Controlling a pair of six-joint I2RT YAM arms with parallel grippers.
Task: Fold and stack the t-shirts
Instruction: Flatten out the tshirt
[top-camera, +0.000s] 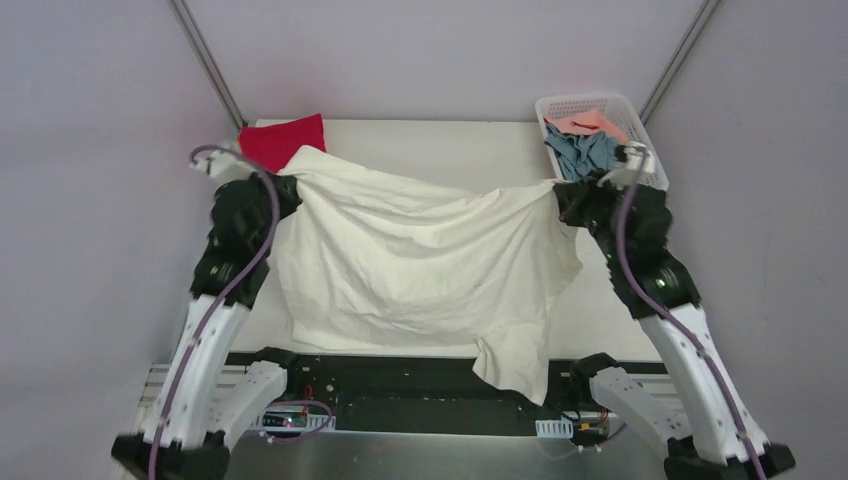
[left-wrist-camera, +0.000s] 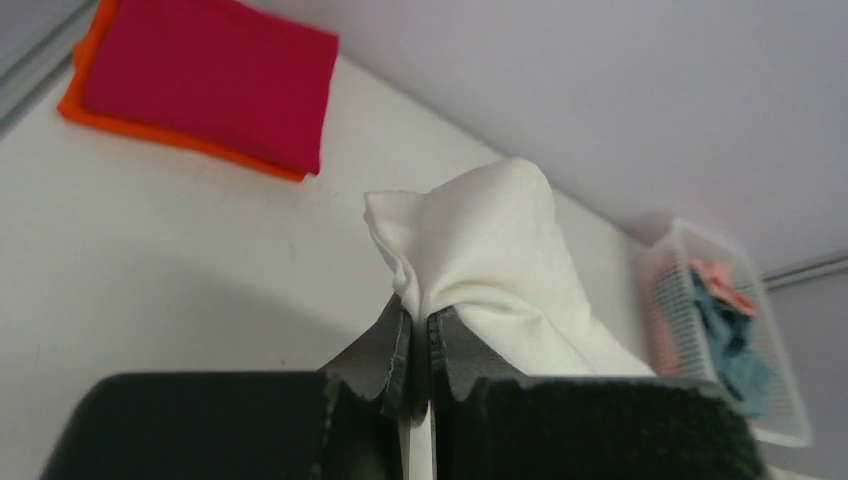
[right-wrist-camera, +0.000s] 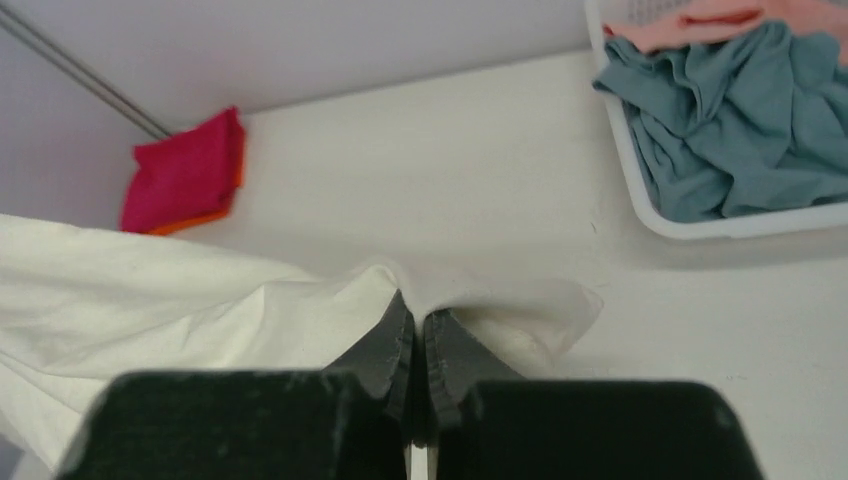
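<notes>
A large cream-white t-shirt (top-camera: 420, 260) hangs spread between my two grippers above the table, its lower edge drooping over the near table edge. My left gripper (top-camera: 290, 185) is shut on its left corner (left-wrist-camera: 480, 240). My right gripper (top-camera: 562, 192) is shut on its right corner (right-wrist-camera: 500, 310). A folded crimson red shirt (top-camera: 283, 141) lies at the far left corner on top of a folded orange one (left-wrist-camera: 180, 140). A grey-blue shirt (top-camera: 582, 152) and a salmon pink shirt (top-camera: 588, 123) lie crumpled in the basket.
A white plastic mesh basket (top-camera: 560, 104) stands at the far right corner of the white table (top-camera: 440, 150). It also shows in the right wrist view (right-wrist-camera: 640, 200). Grey walls close in the back and sides.
</notes>
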